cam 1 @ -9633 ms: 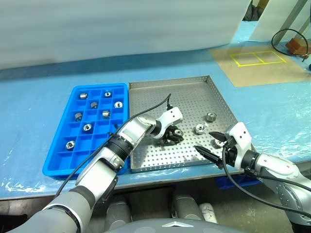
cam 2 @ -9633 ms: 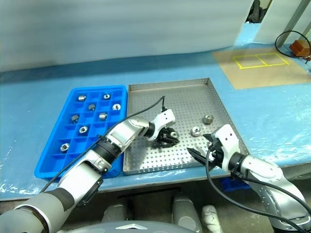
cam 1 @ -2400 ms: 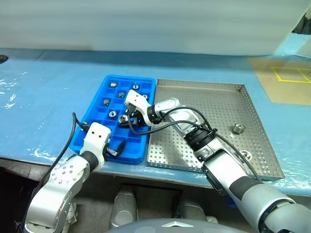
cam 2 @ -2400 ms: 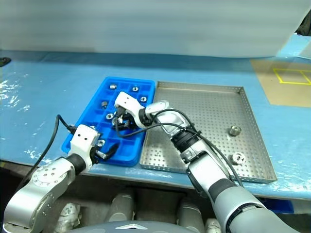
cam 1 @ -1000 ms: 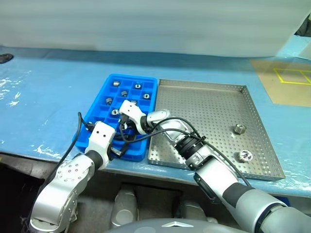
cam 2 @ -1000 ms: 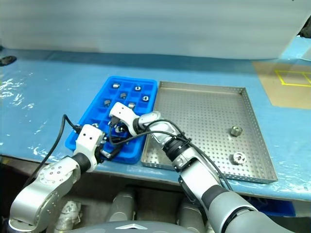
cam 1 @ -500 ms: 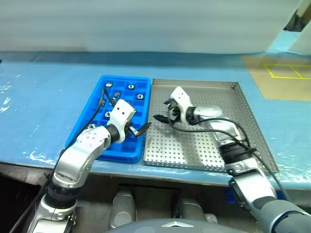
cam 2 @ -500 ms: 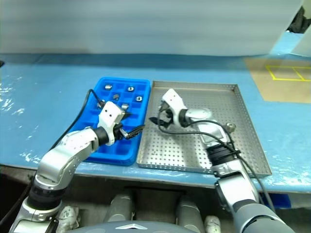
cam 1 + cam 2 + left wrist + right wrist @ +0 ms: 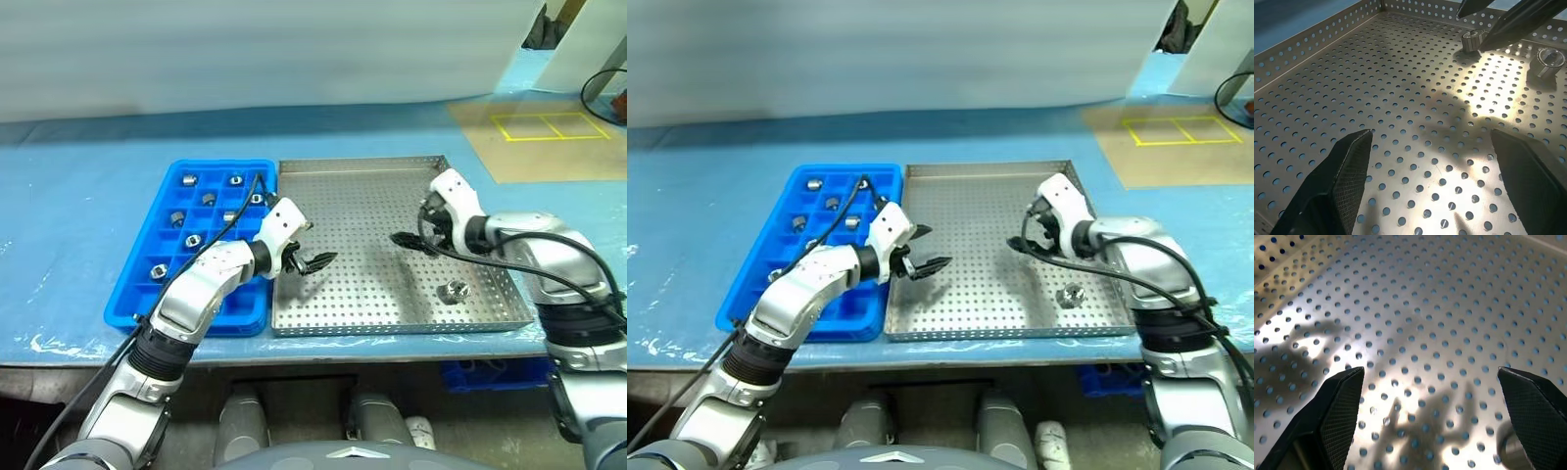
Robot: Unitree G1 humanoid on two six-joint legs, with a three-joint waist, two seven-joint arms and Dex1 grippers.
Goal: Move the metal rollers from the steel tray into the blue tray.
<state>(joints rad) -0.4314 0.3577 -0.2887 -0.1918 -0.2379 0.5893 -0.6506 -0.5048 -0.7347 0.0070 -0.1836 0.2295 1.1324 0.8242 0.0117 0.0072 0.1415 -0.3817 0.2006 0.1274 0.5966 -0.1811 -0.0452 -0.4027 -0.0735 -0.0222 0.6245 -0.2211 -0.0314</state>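
Black mesh-textured fingers (image 9: 1349, 169) over perforated steel tray (image 9: 1415, 103)

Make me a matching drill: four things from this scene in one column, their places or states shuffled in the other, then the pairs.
Things:
1. left gripper
2. right gripper
3. blue tray
4. metal roller

Places or states:
A. holds rollers in its square compartments
B. open over the steel tray, near the rim beside the blue tray
C. lies on the perforated floor near the steel tray's front right corner
D. open over the steel tray's right part

Pairs: 1-B, 2-D, 3-A, 4-C
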